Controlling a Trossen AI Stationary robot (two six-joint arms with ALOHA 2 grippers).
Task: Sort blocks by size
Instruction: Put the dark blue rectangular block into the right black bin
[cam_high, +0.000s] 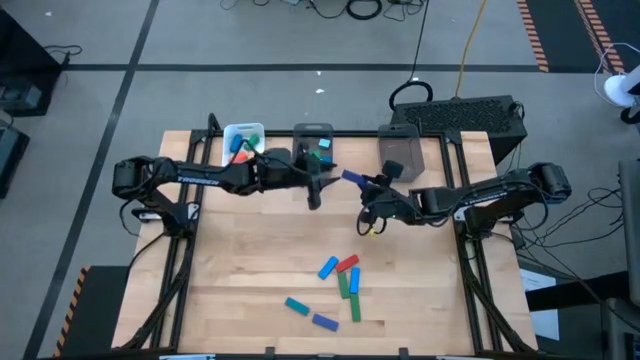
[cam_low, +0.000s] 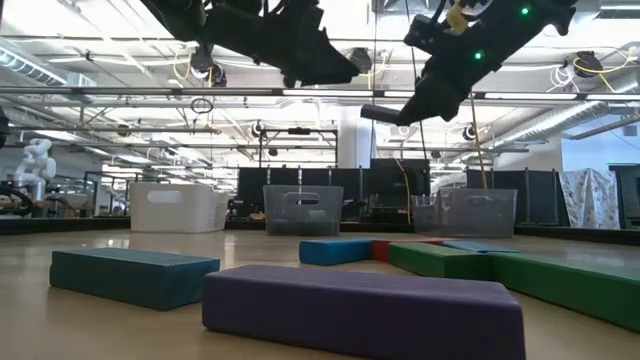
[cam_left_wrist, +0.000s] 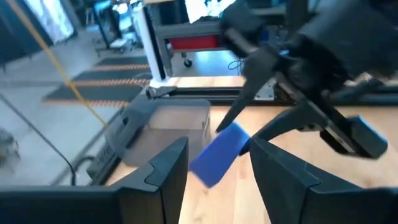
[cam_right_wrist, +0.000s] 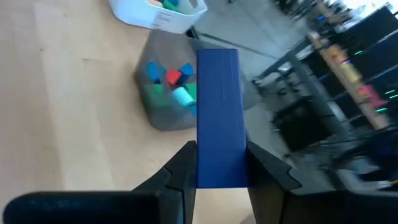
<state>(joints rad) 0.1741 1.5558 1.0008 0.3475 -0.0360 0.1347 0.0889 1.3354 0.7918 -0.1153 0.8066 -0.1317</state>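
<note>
Above the counter (cam_high: 260, 260), the right tool (cam_high: 362, 182) grips a blue bar (cam_right_wrist: 218, 118) near the grey bins (cam_high: 313, 142). The left tool (cam_left_wrist: 217, 162) hangs open beside it. Other blocks (cam_high: 340, 285) lie on the counter's near side.

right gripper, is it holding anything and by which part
Yes. The right gripper is shut on a long blue block, pinching its two long sides near one end; the rest sticks out past the fingers. The left gripper is open and holds nothing.
</note>
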